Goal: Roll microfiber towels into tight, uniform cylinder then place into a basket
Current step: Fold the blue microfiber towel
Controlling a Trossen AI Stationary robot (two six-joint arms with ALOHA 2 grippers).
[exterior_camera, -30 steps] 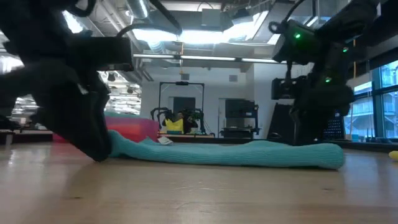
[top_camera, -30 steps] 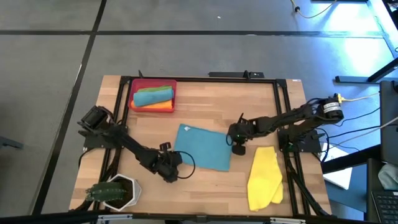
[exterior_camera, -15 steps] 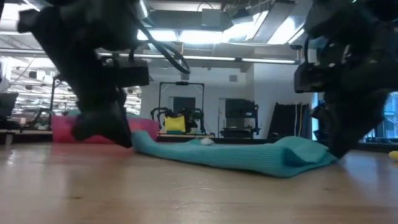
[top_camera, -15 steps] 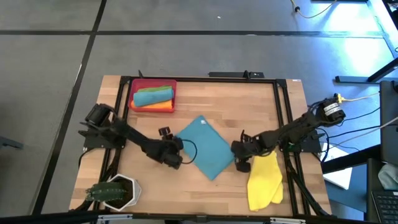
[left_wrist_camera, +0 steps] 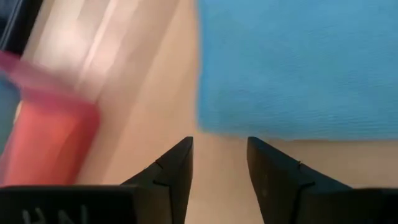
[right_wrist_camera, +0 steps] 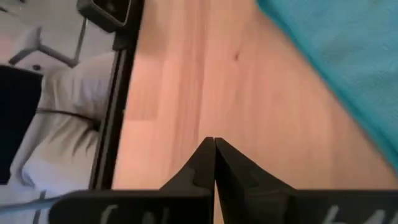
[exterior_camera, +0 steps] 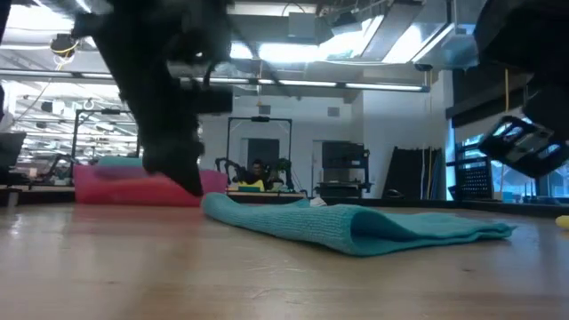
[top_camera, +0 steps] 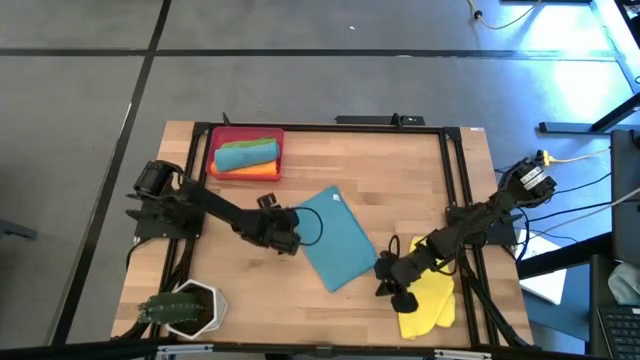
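One flat teal-blue microfiber towel (top_camera: pixel 335 237) lies mid-table, its white tag unreadable. At its nine o'clock, left gripper (top_camera: pixel 291 228) stands slightly parted; at five o'clock, right gripper (top_camera: pixel 388 283) pinched closed, seemingly empty.

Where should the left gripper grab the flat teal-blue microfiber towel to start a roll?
Probably the edge nearest the left gripper: the teal-blue microfiber towel lies flat and unrolled, that straight edge just beyond the open fingers. Come in low from the left arm's side and pinch that edge.

Both arms are dark, jointed and cable-wrapped, the left gripper (left_wrist_camera: pixel 219 163) and right gripper (right_wrist_camera: pixel 214 163) each ending in two black, wedge-shaped tapered fingers (left_wrist_camera: pixel 176 168).
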